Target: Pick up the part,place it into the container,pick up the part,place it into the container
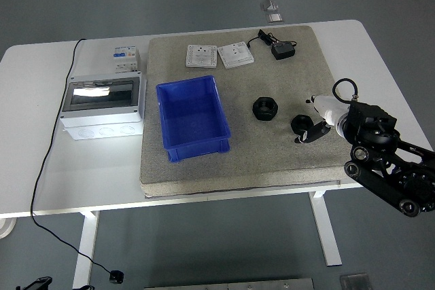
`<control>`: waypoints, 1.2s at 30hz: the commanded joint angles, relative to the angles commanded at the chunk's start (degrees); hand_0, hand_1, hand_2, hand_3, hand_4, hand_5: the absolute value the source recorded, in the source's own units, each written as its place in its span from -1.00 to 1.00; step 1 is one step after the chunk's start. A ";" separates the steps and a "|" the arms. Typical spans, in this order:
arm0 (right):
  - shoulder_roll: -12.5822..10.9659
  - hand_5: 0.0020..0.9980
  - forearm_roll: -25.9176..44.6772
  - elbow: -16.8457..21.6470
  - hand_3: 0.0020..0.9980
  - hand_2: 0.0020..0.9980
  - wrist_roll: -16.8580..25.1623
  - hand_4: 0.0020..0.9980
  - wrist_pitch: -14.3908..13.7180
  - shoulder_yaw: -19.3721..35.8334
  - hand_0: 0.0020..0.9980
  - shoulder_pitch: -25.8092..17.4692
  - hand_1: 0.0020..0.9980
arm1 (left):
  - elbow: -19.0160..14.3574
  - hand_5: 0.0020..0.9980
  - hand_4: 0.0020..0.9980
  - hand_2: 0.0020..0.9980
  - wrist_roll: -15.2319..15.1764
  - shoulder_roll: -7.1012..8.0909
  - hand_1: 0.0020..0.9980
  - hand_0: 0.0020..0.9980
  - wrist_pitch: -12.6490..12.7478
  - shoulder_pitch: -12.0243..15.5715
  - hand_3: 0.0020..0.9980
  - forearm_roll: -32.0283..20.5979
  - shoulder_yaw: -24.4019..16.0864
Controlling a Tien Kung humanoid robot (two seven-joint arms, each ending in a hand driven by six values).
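Our right hand (314,129) lies low beside the nearer black part (300,124), toward the surface's right edge; whether its fingers clasp the part we cannot tell. A second black part (266,108) rests apart, toward the middle of the grey mat (272,161). The blue container (192,117) stands empty left of both, open side up to receive them. Our left arm is unseen but for its gripper's tip at the bottom left edge.
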 joint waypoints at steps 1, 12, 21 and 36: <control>0.11 -0.21 0.01 -0.39 0.73 0.67 0.00 0.93 -0.55 -0.18 -0.07 0.07 0.25 | 0.00 0.63 0.62 0.32 0.03 -0.01 0.37 0.39 -0.01 0.00 0.43 0.05 -0.03; 1.66 -0.71 0.48 -6.34 0.34 0.30 3.85 0.11 -6.97 -2.94 -0.28 0.47 -0.14 | 0.01 0.63 0.61 0.32 -0.06 -0.12 0.37 0.39 -0.15 -0.10 0.43 0.73 -0.26; 2.22 -0.79 0.75 -7.08 0.27 0.19 6.16 -0.01 -8.59 -4.17 -0.33 0.08 -0.22 | -0.01 0.63 0.61 0.32 0.12 -0.22 0.37 0.39 -0.28 -0.12 0.43 2.04 -0.90; 1.00 -0.94 0.67 -3.88 0.14 0.01 10.54 -0.15 -13.78 -2.31 -0.39 2.21 -0.31 | -0.17 0.62 0.60 0.34 1.15 -0.73 0.37 0.39 -0.33 -0.09 0.41 3.47 -1.76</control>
